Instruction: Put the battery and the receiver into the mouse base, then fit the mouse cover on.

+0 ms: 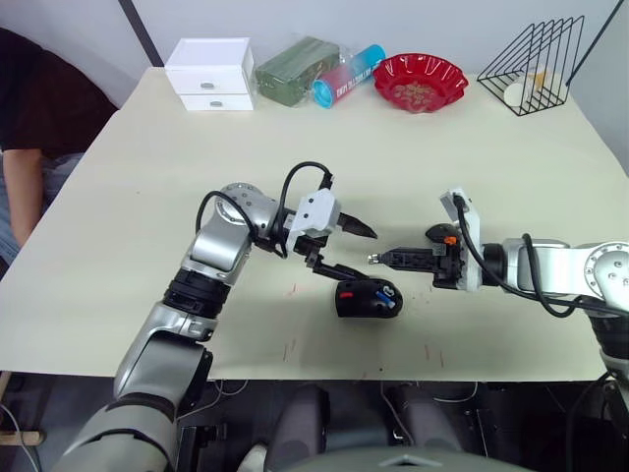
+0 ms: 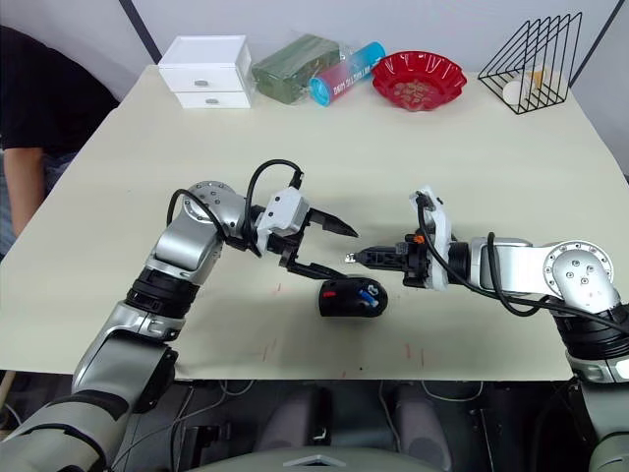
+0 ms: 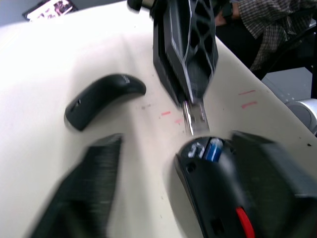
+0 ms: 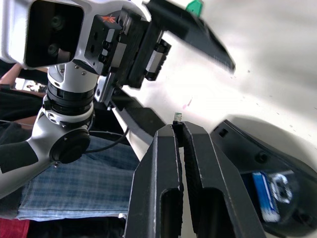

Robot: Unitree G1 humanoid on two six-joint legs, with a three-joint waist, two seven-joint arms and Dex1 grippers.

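The mouse base [image 1: 368, 299] lies on the table [image 1: 118, 197] near its front edge, the blue battery [image 4: 264, 196] already seated in its recess. The left claw [image 1: 346, 249] has its fingers spread wide apart, the lower one held above the base. The right claw [image 1: 374, 259] is pinched together on the small metal receiver [image 3: 194, 116] just above the base, and the mouse cover [image 3: 101, 96] lies apart on the table.

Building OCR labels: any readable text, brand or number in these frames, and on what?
None readable.
Battery in the mouse base: print blurred.
Blue-and-pink tube at the table's far edge: markings too small.
Right pincer holds the receiver: no print visible.
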